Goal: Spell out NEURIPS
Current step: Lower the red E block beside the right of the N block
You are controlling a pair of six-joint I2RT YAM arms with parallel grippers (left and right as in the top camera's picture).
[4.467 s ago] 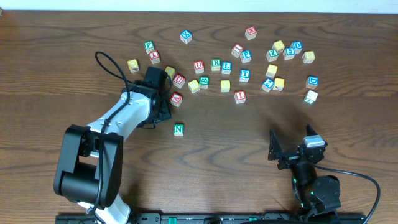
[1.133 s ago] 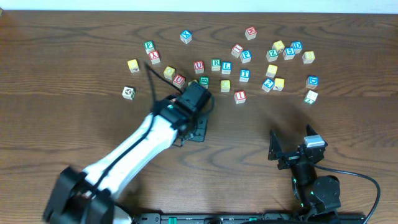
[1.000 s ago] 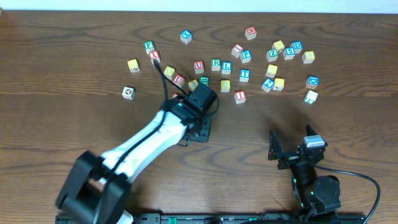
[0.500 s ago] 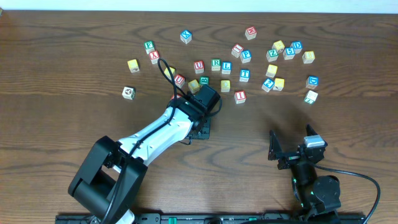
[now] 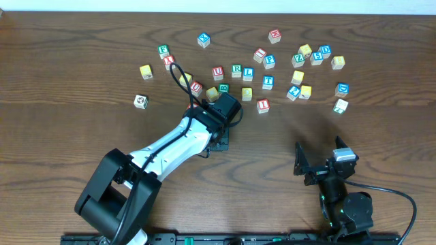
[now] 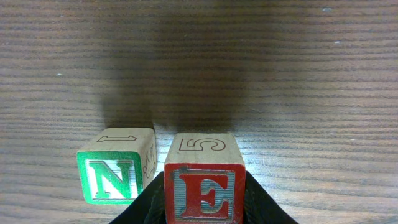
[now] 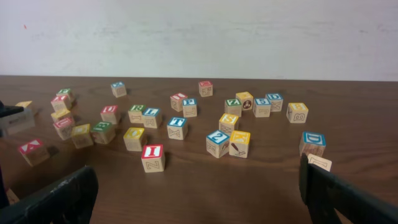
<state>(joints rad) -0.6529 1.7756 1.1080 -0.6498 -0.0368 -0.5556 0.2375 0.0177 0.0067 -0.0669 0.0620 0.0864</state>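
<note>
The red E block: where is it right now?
The red E block is bottom centre in the left wrist view, clamped in the left gripper, with the green N block close on its picture-left; overhead, that arm hides it.

Even, fairly bright light from above fell on the wooden surface [image 5: 82, 61], with no harsh glare. In the left wrist view a broad, soft shadow darkened the grain beyond the N cube [image 6: 115, 167] and the E cube [image 6: 204, 180], both in sharp focus. In the right wrist view the right fingers [image 7: 56, 199] were dark and blurred, the far cubes [image 7: 205, 87] slightly soft, and the pale wall [image 7: 199, 31] evenly lit.
</note>
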